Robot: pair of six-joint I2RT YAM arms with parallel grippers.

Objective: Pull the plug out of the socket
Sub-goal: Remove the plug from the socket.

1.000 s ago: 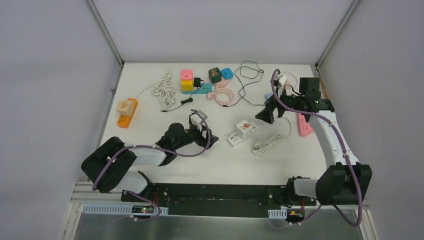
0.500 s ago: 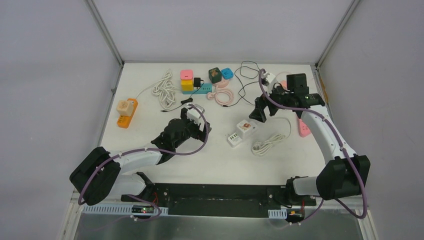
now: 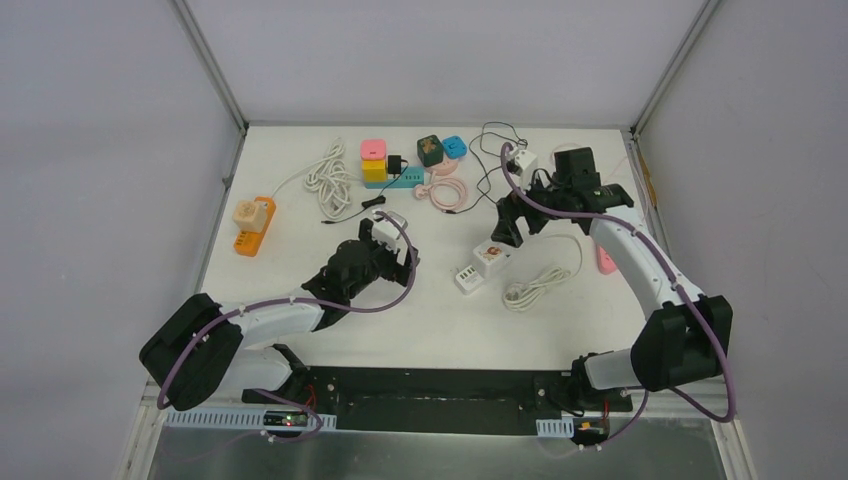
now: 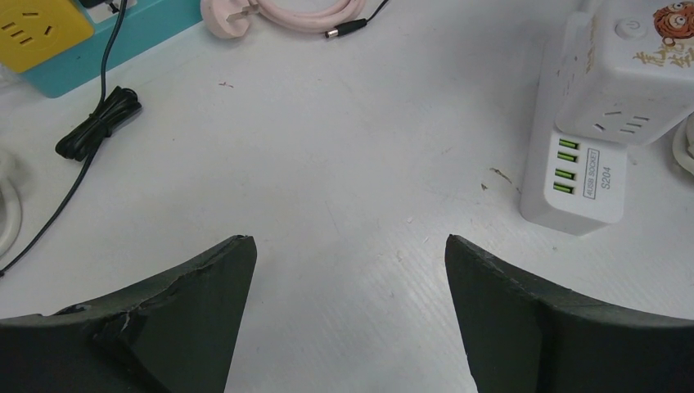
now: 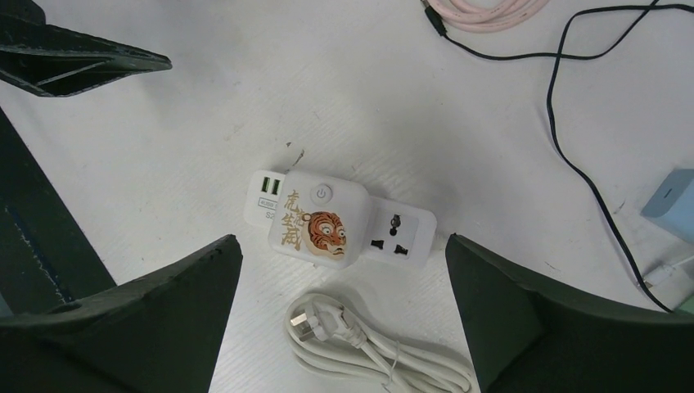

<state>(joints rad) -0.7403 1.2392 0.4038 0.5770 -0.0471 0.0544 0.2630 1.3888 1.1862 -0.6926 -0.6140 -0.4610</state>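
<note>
My right hand (image 5: 341,246) hangs spread wide and empty. Its fingers (image 5: 164,303) are still above and behind the tiger-faced cube plug (image 5: 317,219), without touching it. My left hand (image 4: 350,241) is spread too and holds nothing. It sits low over the bare counter (image 4: 327,147), near the same unit and on its left.

The cube sits on the white socket strip (image 5: 398,233), which lies flat near the middle of the counter. The strip's USB ports show on one side of the cube and a free universal outlet on the other. I judge the cube to be seated in the strip, though the pins are hidden.

To do this well, I want the right hand to drop straight down and centre on the cube before closing. It should pinch two flat sides below the rounded top edge so the grip doesn't slide off. The strip looks light and will likely lift with the plug, so I'd first bring the left hand across to press down on the USB end. Then I'd pull straight up along the pins, with no twisting.

I'd keep the descent clear of the coiled white cord (image 5: 368,348) lying just beside the strip, and of the black cable (image 5: 573,147) farther off.
</note>
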